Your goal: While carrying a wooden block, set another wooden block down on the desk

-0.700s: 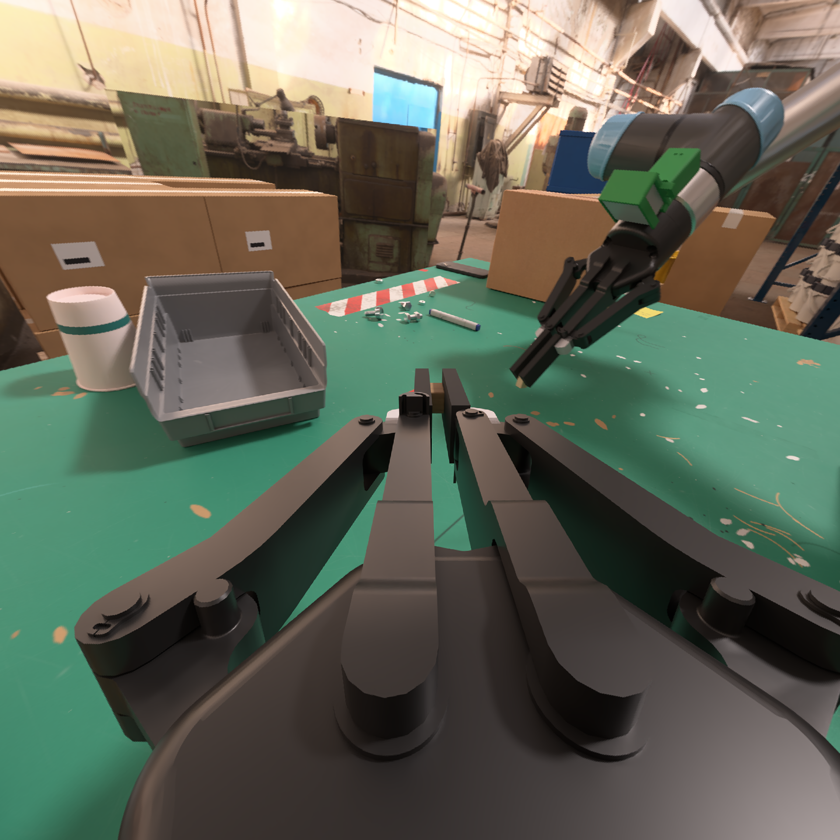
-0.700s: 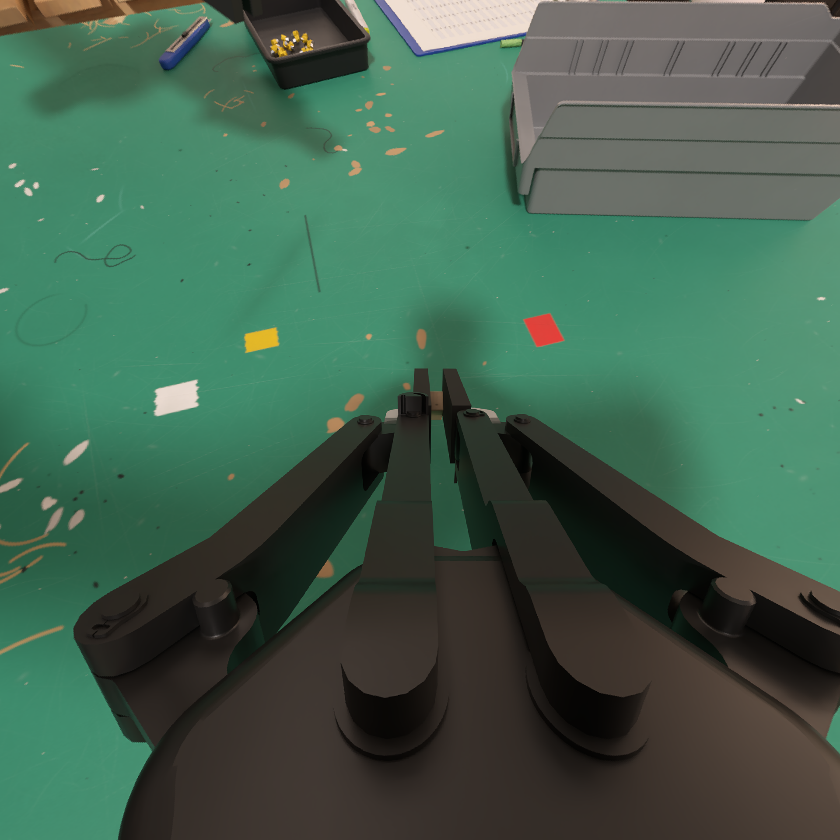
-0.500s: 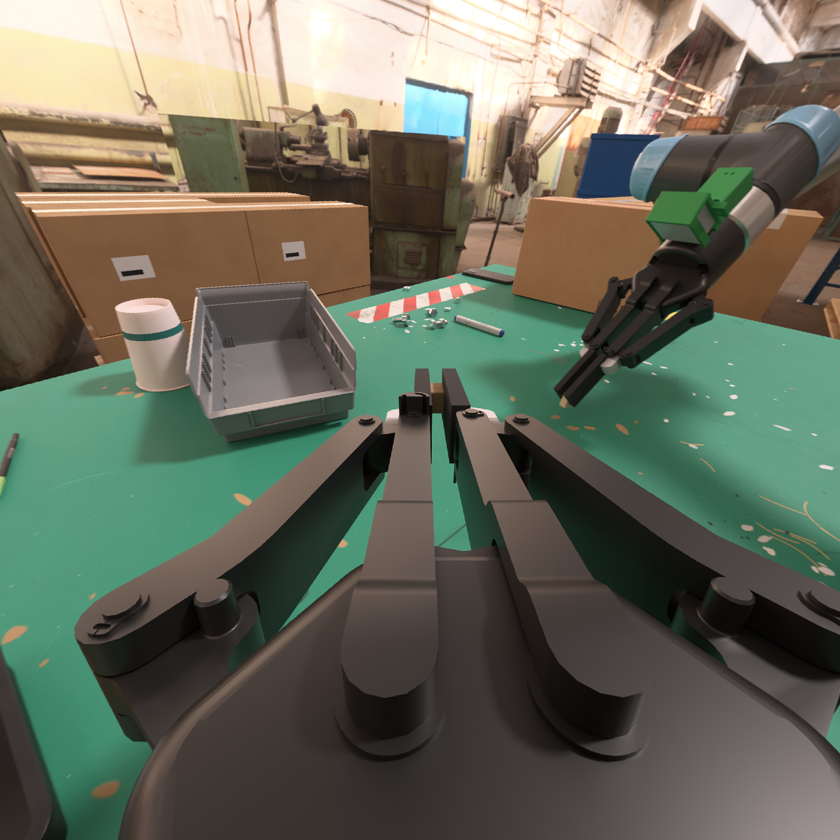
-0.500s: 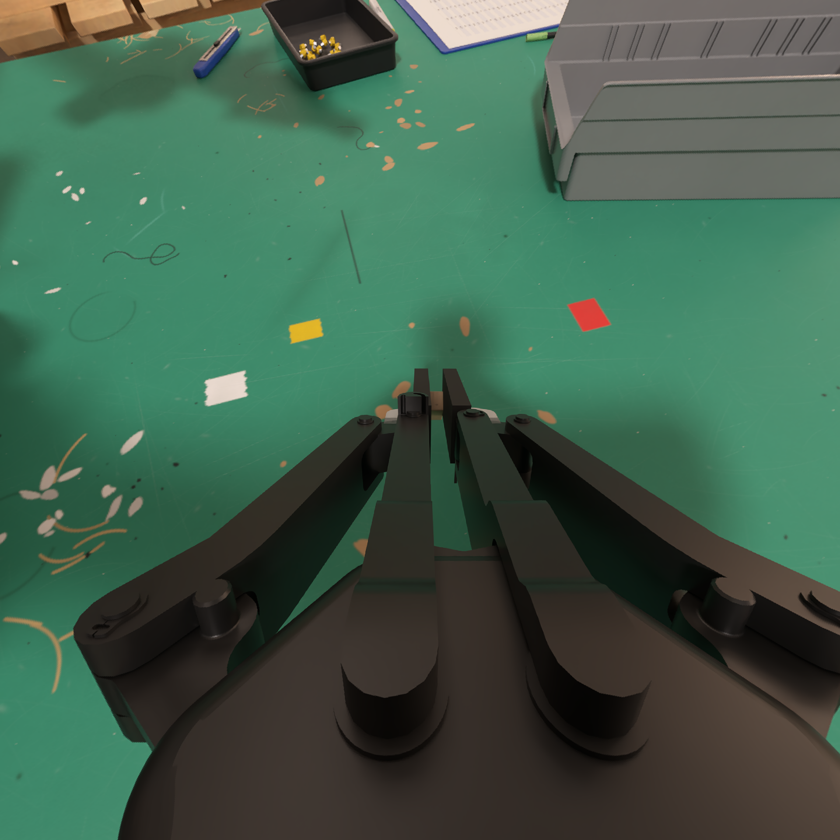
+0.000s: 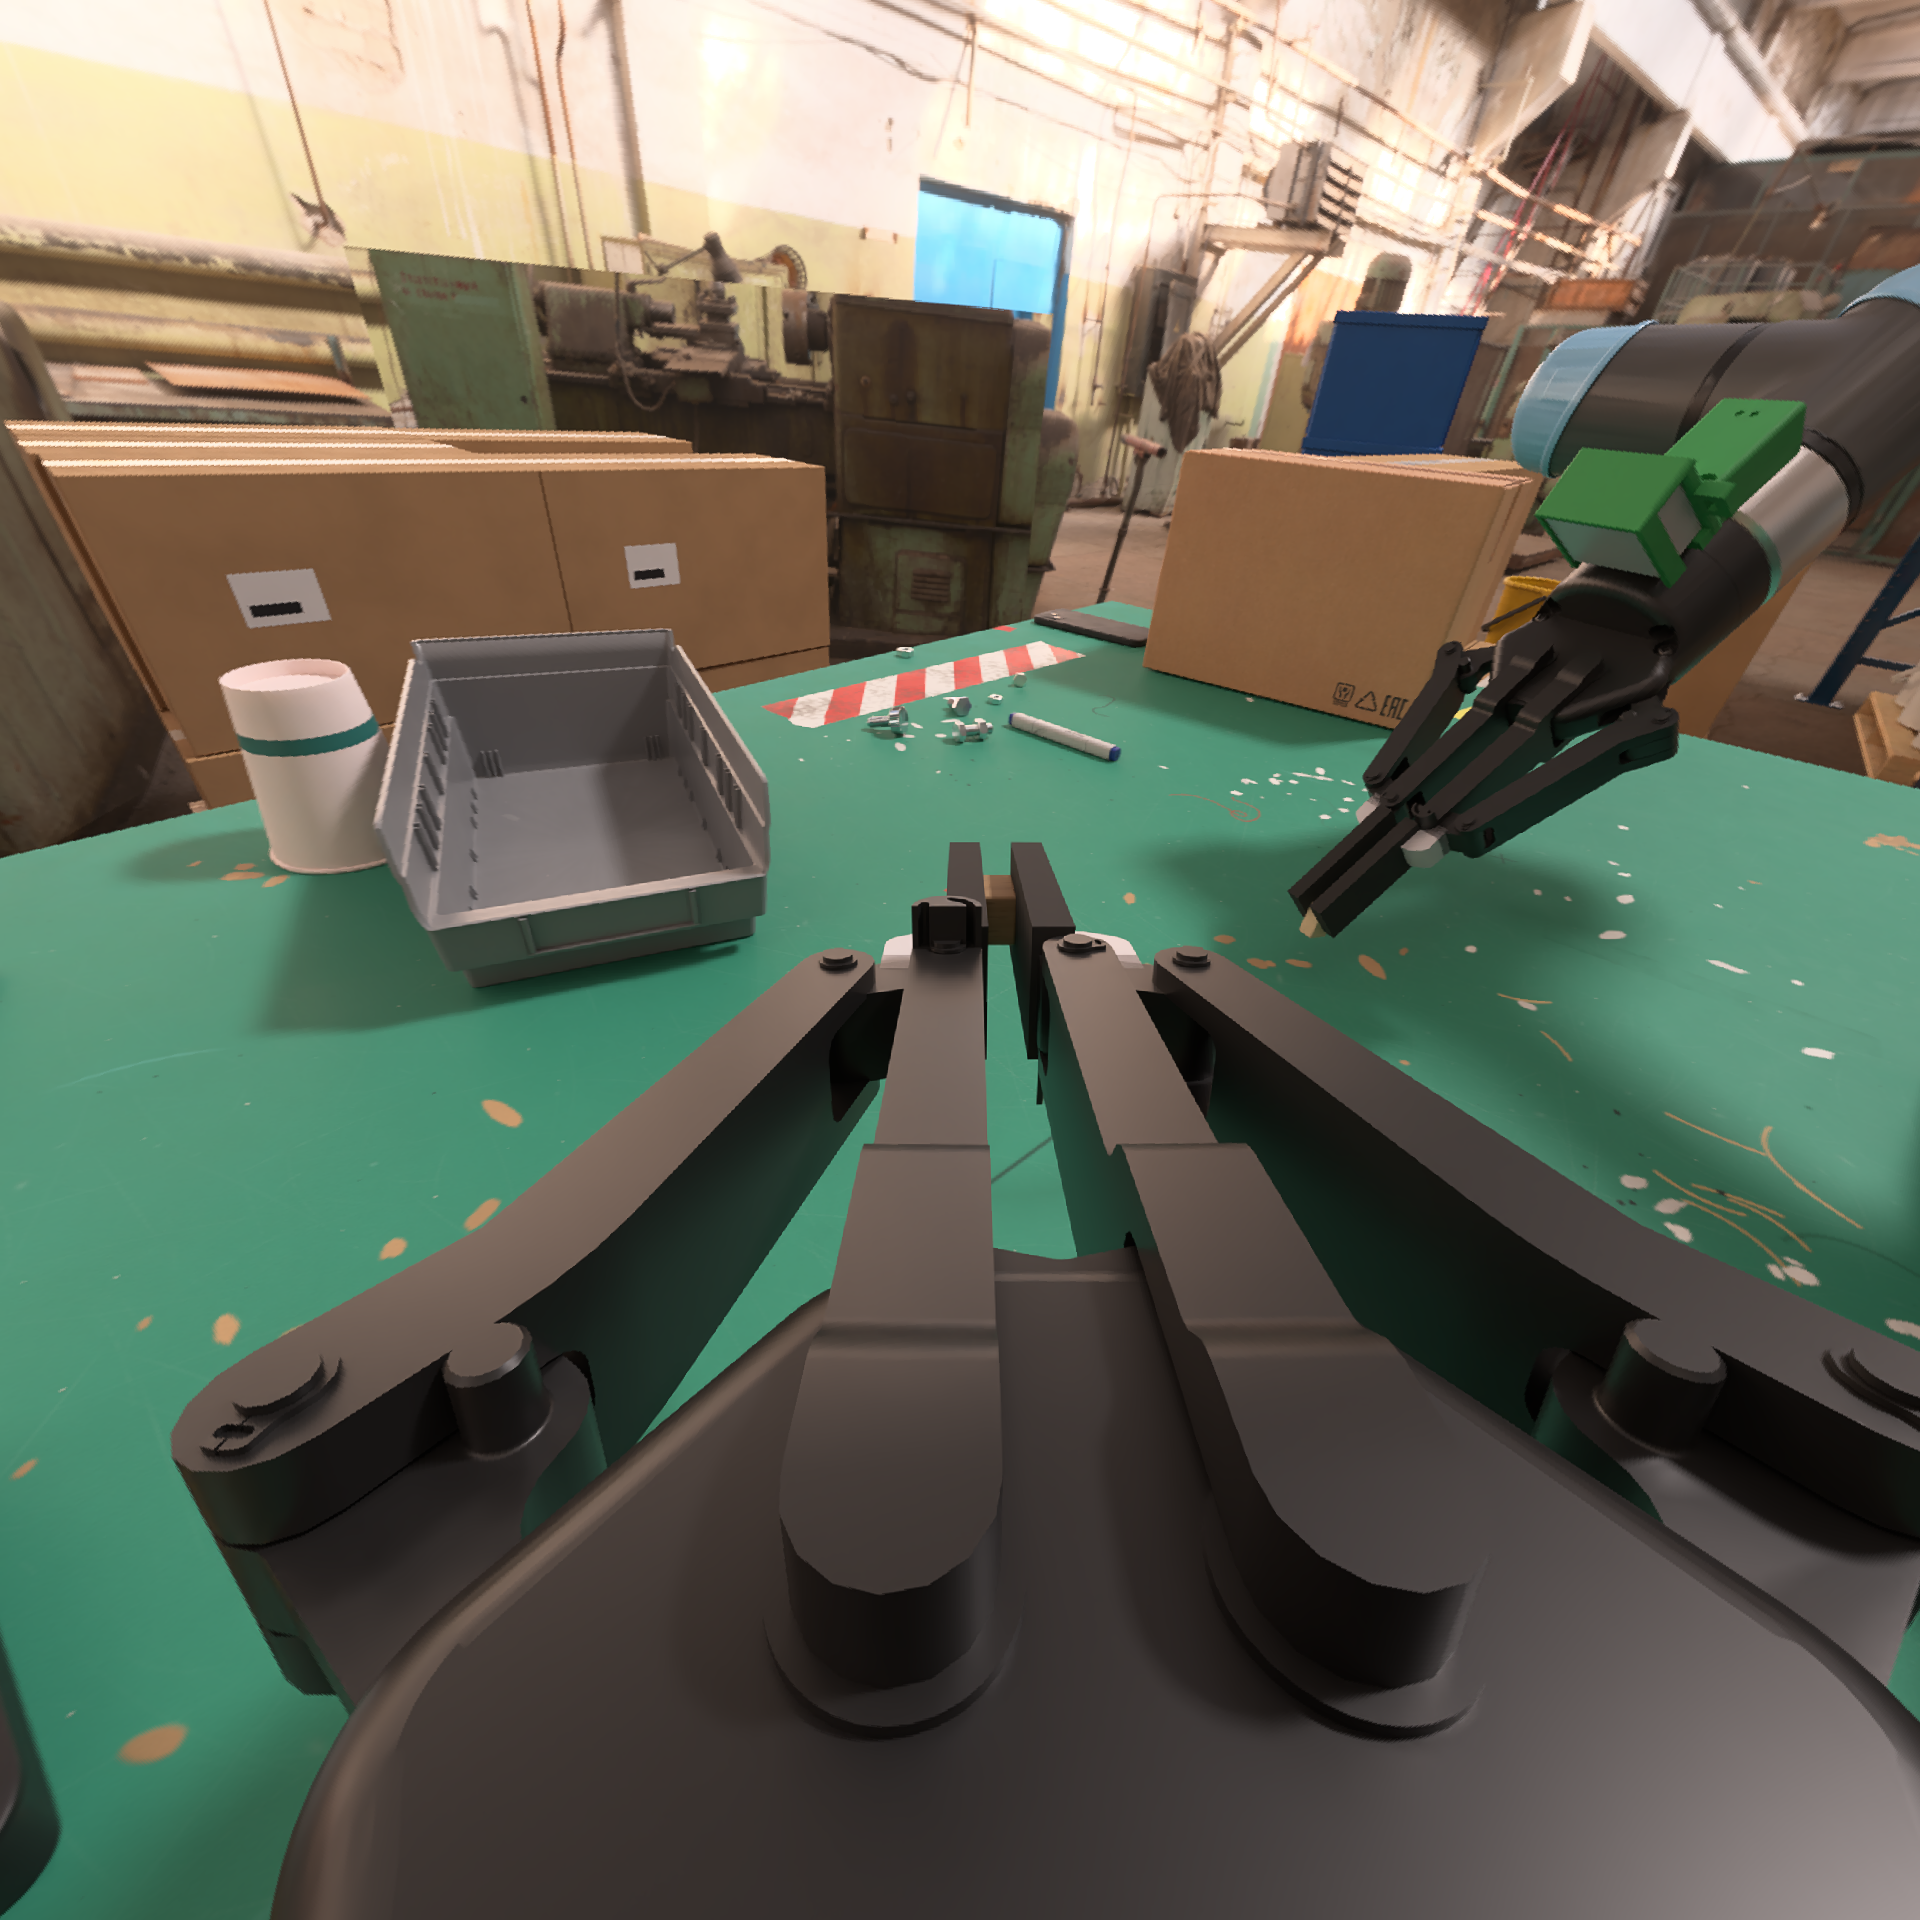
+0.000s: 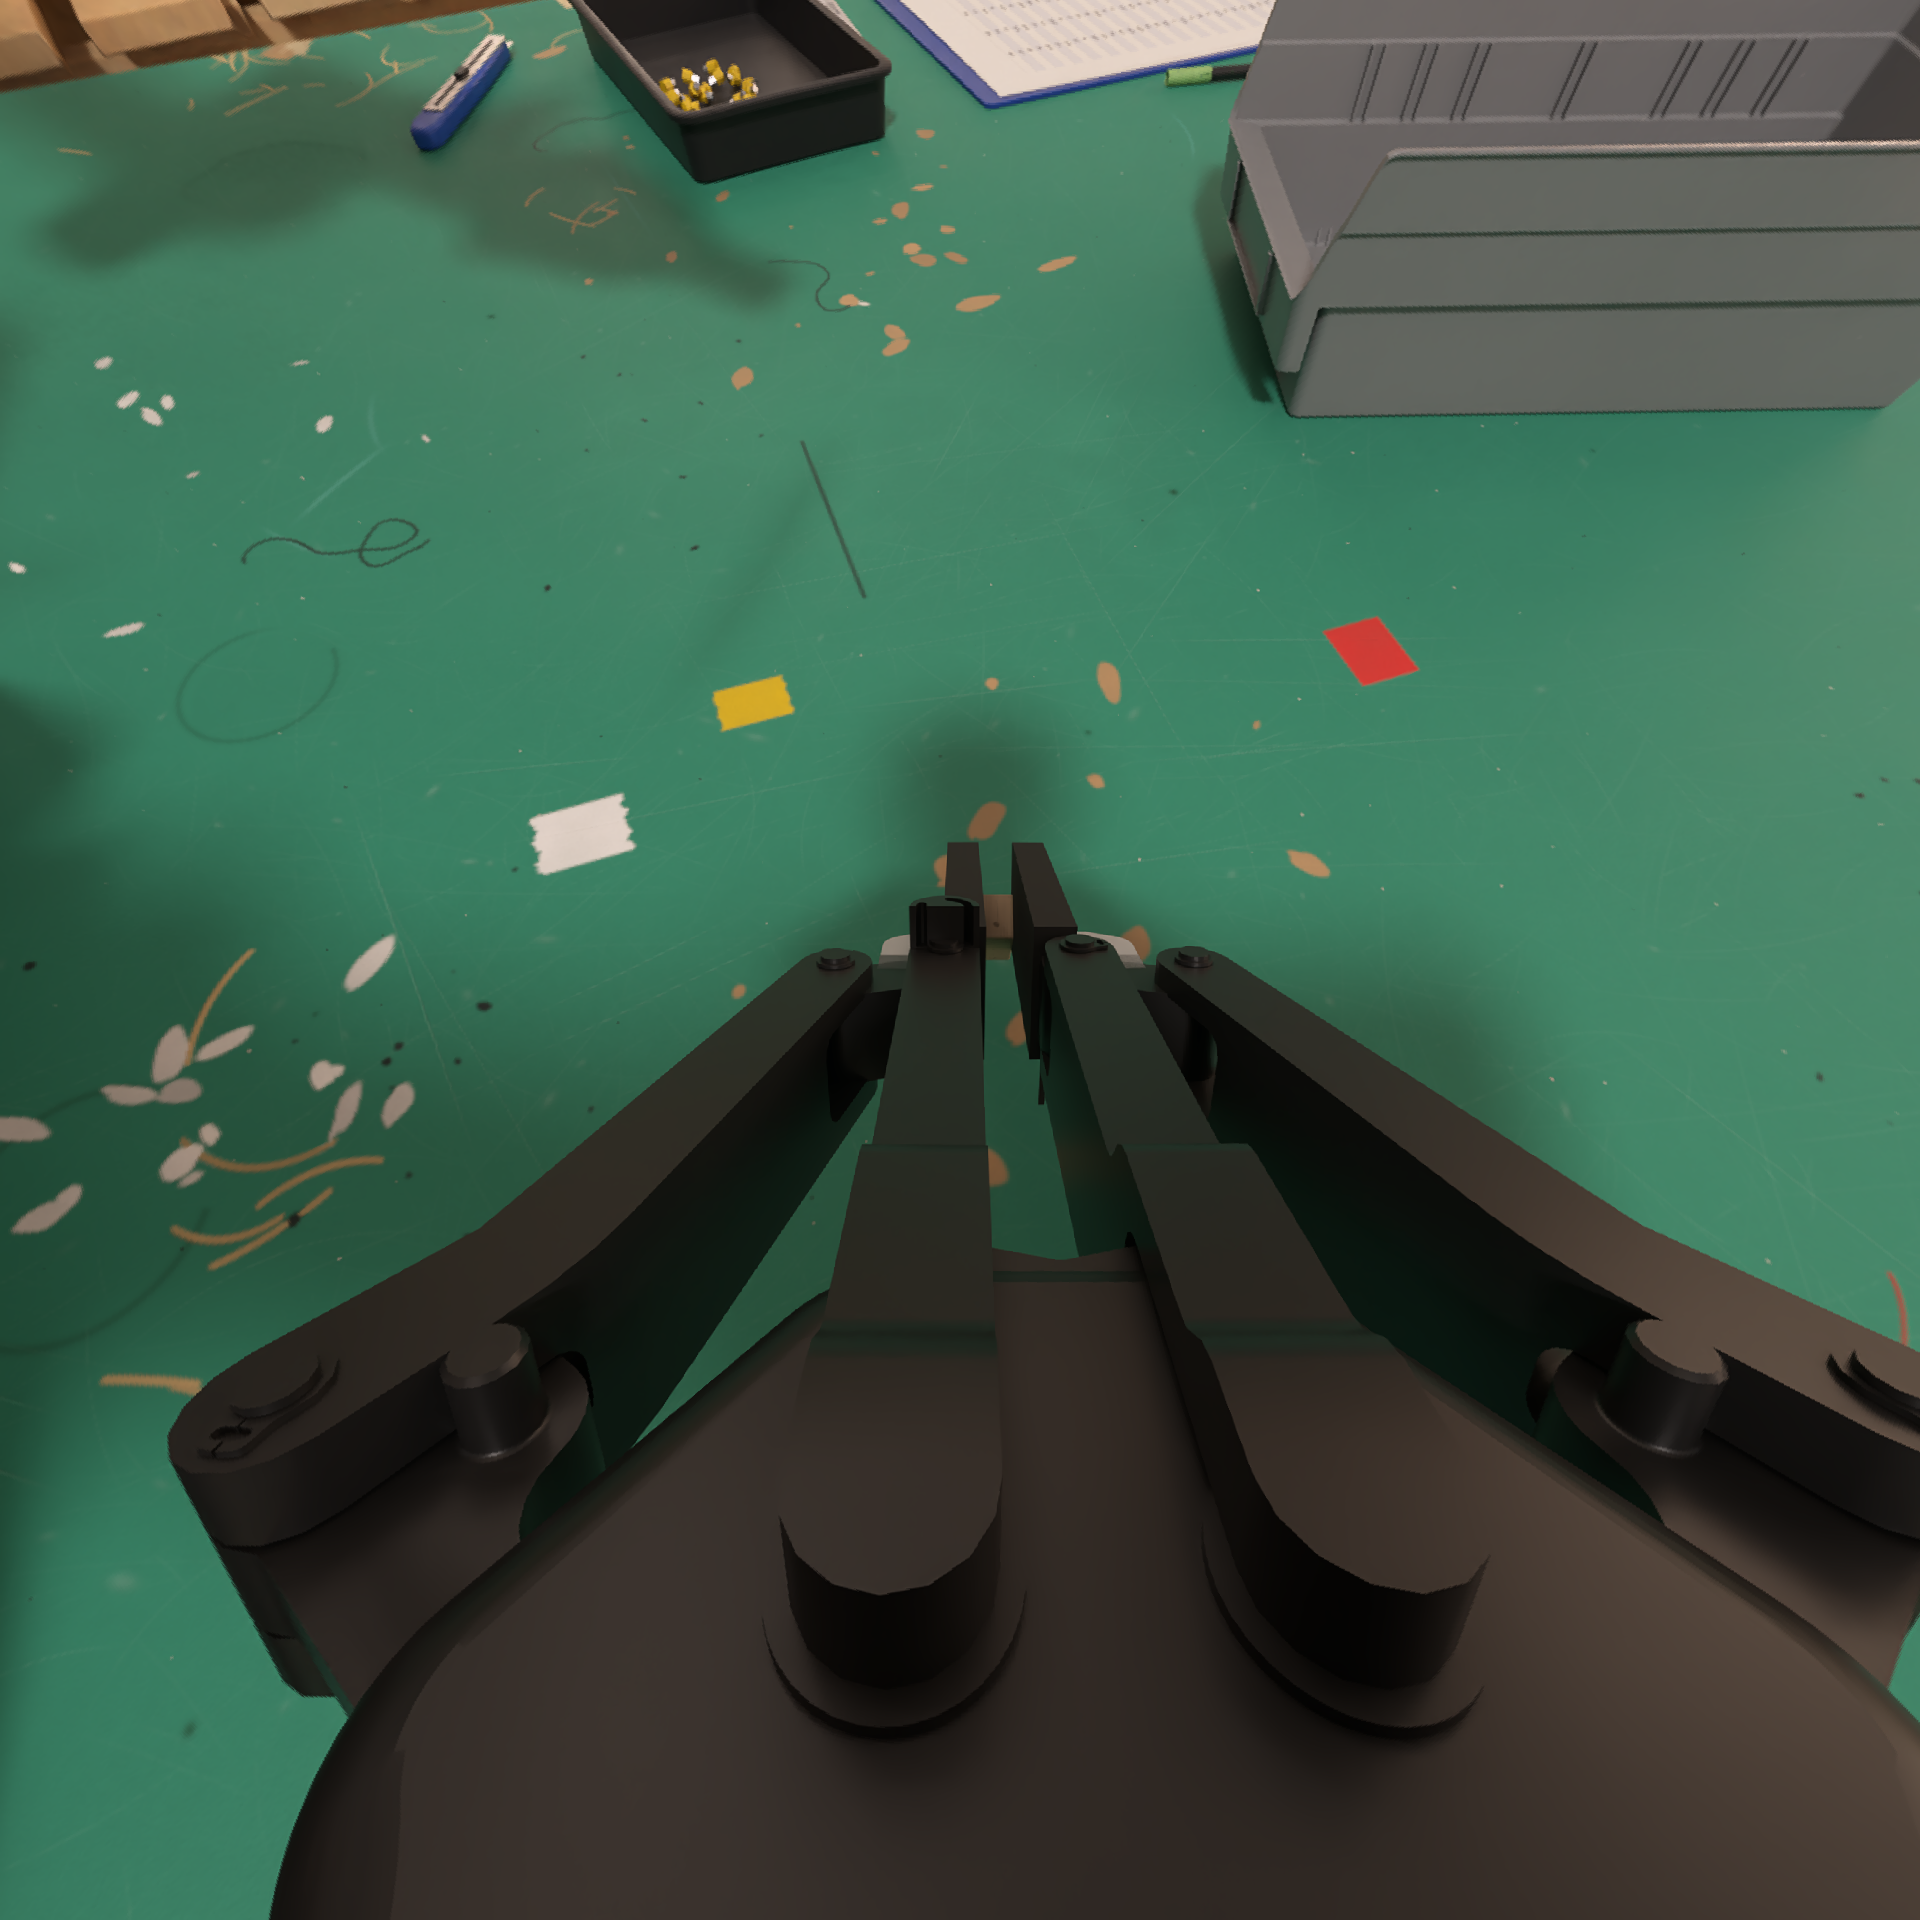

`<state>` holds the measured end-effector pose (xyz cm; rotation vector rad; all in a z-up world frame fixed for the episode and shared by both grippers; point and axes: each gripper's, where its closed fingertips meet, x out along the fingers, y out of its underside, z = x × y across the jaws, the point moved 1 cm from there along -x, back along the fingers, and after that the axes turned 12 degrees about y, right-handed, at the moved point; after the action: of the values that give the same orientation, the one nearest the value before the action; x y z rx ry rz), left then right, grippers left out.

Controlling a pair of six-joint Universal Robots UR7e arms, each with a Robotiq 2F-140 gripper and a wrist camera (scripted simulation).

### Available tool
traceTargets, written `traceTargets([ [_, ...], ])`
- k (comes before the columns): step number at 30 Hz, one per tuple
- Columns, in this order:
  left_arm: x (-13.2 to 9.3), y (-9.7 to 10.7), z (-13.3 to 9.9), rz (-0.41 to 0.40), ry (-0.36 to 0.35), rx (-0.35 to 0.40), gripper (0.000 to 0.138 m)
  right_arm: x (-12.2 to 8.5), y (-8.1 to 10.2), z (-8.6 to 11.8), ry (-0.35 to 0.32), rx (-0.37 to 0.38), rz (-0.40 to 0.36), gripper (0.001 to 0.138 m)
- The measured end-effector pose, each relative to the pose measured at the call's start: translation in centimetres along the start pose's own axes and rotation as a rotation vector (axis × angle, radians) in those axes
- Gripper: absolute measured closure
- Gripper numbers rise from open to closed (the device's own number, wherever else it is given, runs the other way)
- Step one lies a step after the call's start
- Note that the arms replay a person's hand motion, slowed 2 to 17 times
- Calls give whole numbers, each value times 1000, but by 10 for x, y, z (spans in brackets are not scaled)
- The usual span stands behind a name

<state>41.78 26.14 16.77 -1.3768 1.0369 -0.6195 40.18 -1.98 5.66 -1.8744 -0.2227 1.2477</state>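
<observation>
Left gripper [image 5: 995, 883] clamped on a small wood block [image 5: 1000, 900], held up over the desk [image 5: 312, 1091] near the grey bin [image 5: 582, 800]. Right gripper [image 6: 995, 883] likewise pinched on its own block [image 6: 997, 914], tilted down, tip close above the desk between the yellow patch [image 6: 753, 701] and red patch [image 6: 1369, 651].

Best bet for the set-down, probably: lowered the right one slow till the block touched flat, only then let go, and backed straight off so nothing got dragged. Kept the left squeeze firm the whole time, no swinging.

Left cam only: right arm from the side, block end [image 5: 1311, 925] poking out of the tips just off the surface, plus paper cup [image 5: 307, 764], marker [image 5: 1065, 736], cardboard boxes. Right cam only: the landing spot from above, black tray [image 6: 732, 88], blue knife [image 6: 462, 94], clipboard [image 6: 1081, 47]
</observation>
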Motion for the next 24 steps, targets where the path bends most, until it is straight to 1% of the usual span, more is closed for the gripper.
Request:
traceTargets([
  [3,5,1,-7,-3,22,-1,131,-4,4,2,18,-7,0,130],
  [9,15,0,-23,-10,70,1,131,-7,11,12,21,-13,-5,130],
  [15,27,-1,-40,-13,127,4,131,-1,18,18,46,-31,8,130],
  [24,47,1,-64,1,197,13,131,11,22,23,55,-80,29,130],
])
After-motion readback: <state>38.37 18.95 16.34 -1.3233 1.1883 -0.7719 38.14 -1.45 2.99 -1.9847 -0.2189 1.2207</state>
